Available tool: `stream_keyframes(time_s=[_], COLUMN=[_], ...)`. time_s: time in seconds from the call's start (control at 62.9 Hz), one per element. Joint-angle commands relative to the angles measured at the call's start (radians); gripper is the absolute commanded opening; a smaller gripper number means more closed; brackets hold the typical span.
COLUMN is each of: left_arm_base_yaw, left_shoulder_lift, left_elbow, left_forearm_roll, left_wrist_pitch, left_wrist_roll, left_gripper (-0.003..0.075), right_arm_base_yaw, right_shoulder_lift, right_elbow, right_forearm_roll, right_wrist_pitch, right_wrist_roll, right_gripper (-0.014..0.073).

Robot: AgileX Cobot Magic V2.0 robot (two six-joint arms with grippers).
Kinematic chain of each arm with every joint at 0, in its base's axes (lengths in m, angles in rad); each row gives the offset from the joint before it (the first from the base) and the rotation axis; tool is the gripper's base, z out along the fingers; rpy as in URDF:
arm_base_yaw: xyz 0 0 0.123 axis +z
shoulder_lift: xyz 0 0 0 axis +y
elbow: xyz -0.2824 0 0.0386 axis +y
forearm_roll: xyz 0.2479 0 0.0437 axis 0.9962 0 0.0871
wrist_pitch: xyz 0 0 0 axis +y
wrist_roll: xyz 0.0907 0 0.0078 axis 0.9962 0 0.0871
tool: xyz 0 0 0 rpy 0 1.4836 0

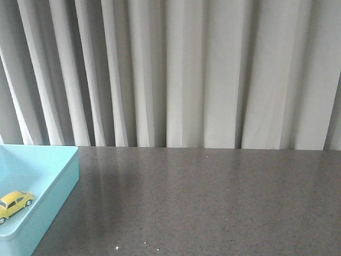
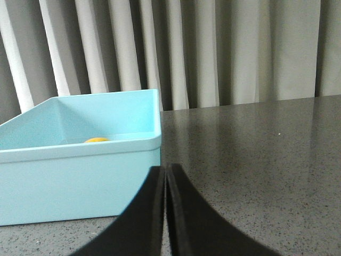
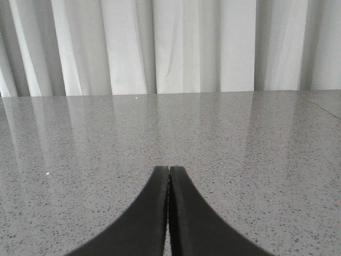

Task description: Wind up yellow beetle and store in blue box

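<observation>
The yellow beetle (image 1: 15,202) lies inside the pale blue box (image 1: 58,181) at the table's left edge in the front view. In the left wrist view only the beetle's yellow roof (image 2: 96,140) shows above the blue box's near wall (image 2: 80,184). My left gripper (image 2: 165,170) is shut and empty, low over the table just in front of the box's near right corner. My right gripper (image 3: 169,170) is shut and empty, low over bare table. Neither gripper shows in the front view.
The grey speckled table (image 1: 213,202) runs back to a pale pleated curtain (image 1: 181,69). The table's far edge meets the curtain (image 3: 170,48) in the right wrist view too.
</observation>
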Motion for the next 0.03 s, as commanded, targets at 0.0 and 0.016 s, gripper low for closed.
stream_keyframes(time_s=[0.0,0.016], left_arm_base_yaw=[0.001,0.001], left_shoulder_lift=[-0.016,-0.016], left_elbow=[-0.01,-0.01], left_forearm_roll=[-0.003,-0.003], left_wrist_pitch=[-0.074,-0.074], left_wrist_roll=[-0.008,-0.008], left_gripper=[-0.0006,-0.0006], right_arm_base_yaw=[-0.005,-0.005], right_shoulder_lift=[-0.01,-0.01], right_elbow=[0.003,0.003], right_forearm_roll=[0.002,0.002], right_wrist_pitch=[-0.069,-0.069], right_wrist_roll=[-0.001,-0.001], right_gripper=[-0.0004,-0.0004])
